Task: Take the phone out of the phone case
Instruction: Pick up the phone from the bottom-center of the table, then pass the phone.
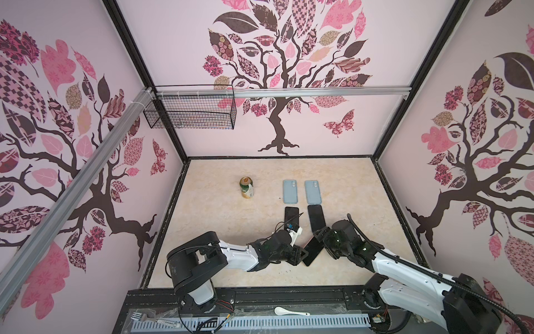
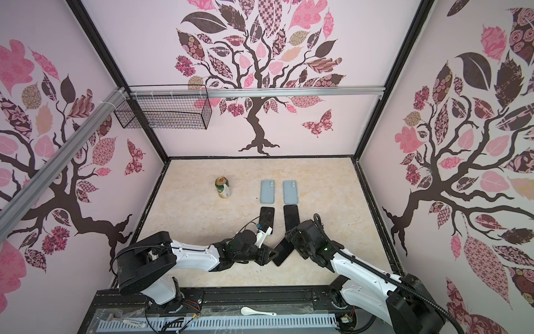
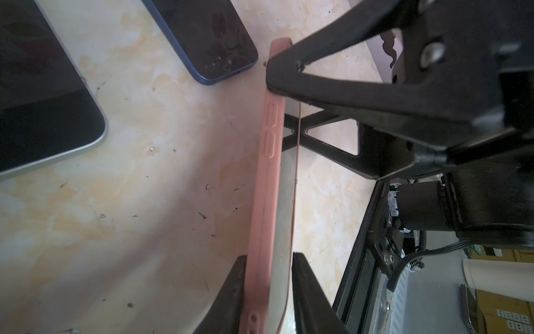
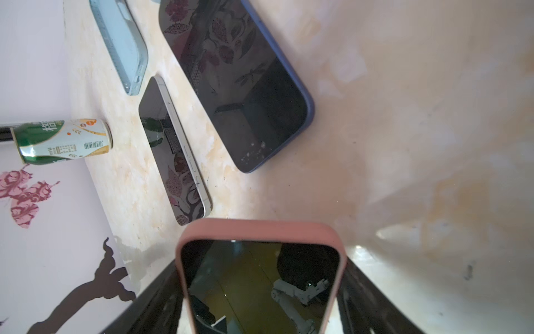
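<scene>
The phone [image 1: 313, 251] [image 2: 281, 251], dark screen up, sits in a pink phone case [image 3: 270, 173] [image 4: 260, 228] and is held tilted near the table's front, between both arms. My right gripper [image 4: 261, 261] [image 1: 320, 234] is shut across the case's width at one end, one finger flush on each long side. My left gripper [image 3: 268, 258] [image 1: 304, 254] pinches the other end through its thickness, with one finger on the case's back and one against the screen side. The right gripper's finger [image 3: 289, 72] shows at the far end of the case.
Two light blue cases [image 1: 290, 191] [image 1: 313, 192] lie at mid-table, with two bare phones [image 1: 291, 215] [image 1: 316, 219] just in front of them. A can [image 1: 246, 188] stands to their left. A wire basket [image 1: 190, 111] hangs on the back rail. A white spoon [image 1: 289, 311] lies on the front ledge.
</scene>
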You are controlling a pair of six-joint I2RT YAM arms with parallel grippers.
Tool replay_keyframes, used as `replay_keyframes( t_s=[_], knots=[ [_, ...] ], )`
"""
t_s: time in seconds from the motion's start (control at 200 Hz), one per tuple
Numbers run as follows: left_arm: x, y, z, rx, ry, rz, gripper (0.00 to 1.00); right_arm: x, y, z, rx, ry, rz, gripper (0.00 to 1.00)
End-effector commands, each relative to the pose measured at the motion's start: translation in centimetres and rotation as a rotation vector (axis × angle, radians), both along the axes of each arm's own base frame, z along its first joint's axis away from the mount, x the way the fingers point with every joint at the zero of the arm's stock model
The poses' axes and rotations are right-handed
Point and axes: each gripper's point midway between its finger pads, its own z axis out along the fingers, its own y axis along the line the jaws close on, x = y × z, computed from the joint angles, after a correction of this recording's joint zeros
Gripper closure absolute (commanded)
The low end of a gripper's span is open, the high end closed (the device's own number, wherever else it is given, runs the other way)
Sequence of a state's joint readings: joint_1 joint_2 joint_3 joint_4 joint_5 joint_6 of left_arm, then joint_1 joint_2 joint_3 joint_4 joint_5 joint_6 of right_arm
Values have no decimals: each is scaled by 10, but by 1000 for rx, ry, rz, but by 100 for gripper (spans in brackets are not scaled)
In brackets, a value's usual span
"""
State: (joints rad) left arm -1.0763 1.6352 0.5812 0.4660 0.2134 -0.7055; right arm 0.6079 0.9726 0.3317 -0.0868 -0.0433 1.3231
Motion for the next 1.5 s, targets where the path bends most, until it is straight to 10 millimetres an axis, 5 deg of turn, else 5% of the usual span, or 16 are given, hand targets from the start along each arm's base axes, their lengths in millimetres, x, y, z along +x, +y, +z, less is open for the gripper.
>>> replay_keyframes(
  t_s=[0.0, 0.96, 1.495],
  knots=[
    [2, -4, 13, -51, -22, -2, 71, 9, 10, 23, 136, -29, -43, 54],
    [-2, 0, 17, -57, -30, -13, 72, 5, -13, 19, 180, -13, -176, 55],
    [6, 2, 30, -74, -49, 15, 99, 9, -11, 27, 173, -51, -147, 49]
  ],
)
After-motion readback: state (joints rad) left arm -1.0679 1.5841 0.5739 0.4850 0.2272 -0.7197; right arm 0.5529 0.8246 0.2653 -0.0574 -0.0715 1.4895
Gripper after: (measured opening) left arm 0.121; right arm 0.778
